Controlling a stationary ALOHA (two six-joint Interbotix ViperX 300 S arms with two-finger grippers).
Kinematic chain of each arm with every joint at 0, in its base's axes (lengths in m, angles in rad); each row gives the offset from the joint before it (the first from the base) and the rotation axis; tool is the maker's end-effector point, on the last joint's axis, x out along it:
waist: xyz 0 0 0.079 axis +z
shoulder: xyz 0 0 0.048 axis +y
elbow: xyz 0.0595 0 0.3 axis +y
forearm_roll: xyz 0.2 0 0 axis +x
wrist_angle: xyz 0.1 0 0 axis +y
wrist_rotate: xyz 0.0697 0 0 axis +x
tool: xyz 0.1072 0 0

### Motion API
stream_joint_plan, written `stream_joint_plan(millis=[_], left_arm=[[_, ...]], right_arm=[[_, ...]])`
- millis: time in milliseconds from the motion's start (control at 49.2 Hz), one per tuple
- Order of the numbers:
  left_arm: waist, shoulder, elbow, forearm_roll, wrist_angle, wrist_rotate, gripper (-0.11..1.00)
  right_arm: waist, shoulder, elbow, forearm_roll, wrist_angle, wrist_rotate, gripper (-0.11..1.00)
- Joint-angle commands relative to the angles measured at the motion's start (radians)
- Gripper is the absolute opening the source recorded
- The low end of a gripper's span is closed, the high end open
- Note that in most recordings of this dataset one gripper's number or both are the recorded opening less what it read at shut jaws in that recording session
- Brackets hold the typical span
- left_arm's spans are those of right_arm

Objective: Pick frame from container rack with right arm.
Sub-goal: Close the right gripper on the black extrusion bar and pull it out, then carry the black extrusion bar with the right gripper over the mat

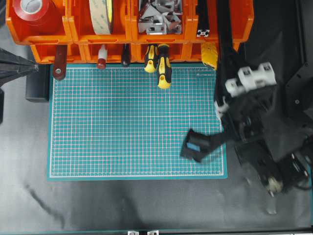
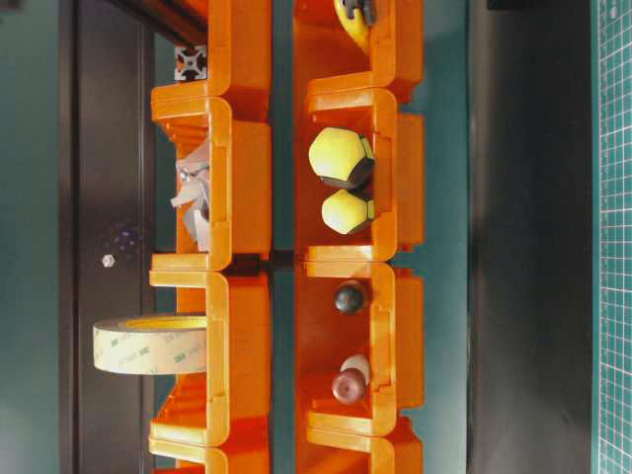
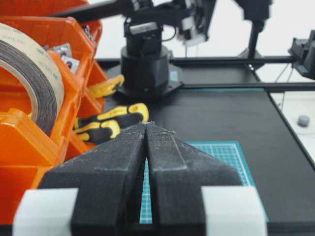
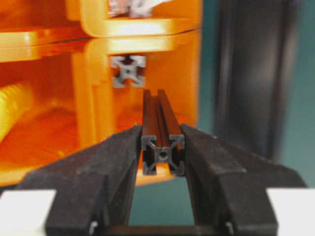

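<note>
Possible to lose the frame (image 4: 156,113) from here: pinched by the right claw (image 4: 161,132) close to the near cut end only, so with nearly the whole length reaching ahead of the pads (image 4: 118,162), and likely to droop or turn in the grip when lifted. Possible also to catch the far end on an orange wall of the rack (image 4: 93,19), as pointing straight at an open bin (image 4: 54,137); hard to tell whether already clear of it. Could jam there, or shake the rack, if pulled upward or sideways too early. Just above in the right wrist view, another frame (image 4: 128,70) resting in the rack with its cut end facing out, easy to knock when raising. Safer, judging from this, to draw straight back along the frame's own line, slowly, and only then to lift. As for position: gripped between the two black pads, touching both, cut end facing the wrist camera, length running away from the claw toward the rack at the far edge of the bench, at the end nearest the right arm (image 1: 249,112). Visible from overhead, ahead of that arm. Left claw (image 3: 146,129) pressed together on nothing, high over the bench beside the rack
</note>
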Motion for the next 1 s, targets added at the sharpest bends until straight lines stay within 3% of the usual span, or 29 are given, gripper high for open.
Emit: stream_joint_plan(millis=[0, 285, 549, 712, 834, 976], left_arm=[[0.000, -0.006, -0.035, 0.005, 0.006, 0.000, 0.00], [0.000, -0.026, -0.040, 0.005, 0.012, 0.000, 0.00], [-0.008, -0.048, -0.061, 0.005, 0.034, 0.000, 0.00], [-0.008, -0.063, -0.077, 0.005, 0.063, 0.000, 0.00], [-0.011, -0.069, -0.086, 0.005, 0.063, -0.002, 0.00], [-0.014, -0.071, -0.091, 0.005, 0.063, -0.002, 0.00]], right_arm=[[0.046, 0.006, -0.066, -0.041, 0.075, -0.032, 0.25], [0.169, 0.106, -0.255, -0.084, 0.095, -0.107, 0.25], [0.298, 0.207, -0.442, -0.077, 0.006, -0.146, 0.25], [0.347, 0.242, -0.491, -0.014, -0.060, -0.163, 0.25], [0.368, 0.249, -0.480, 0.057, -0.095, -0.164, 0.25], [0.380, 0.250, -0.449, 0.106, -0.156, -0.164, 0.25]])
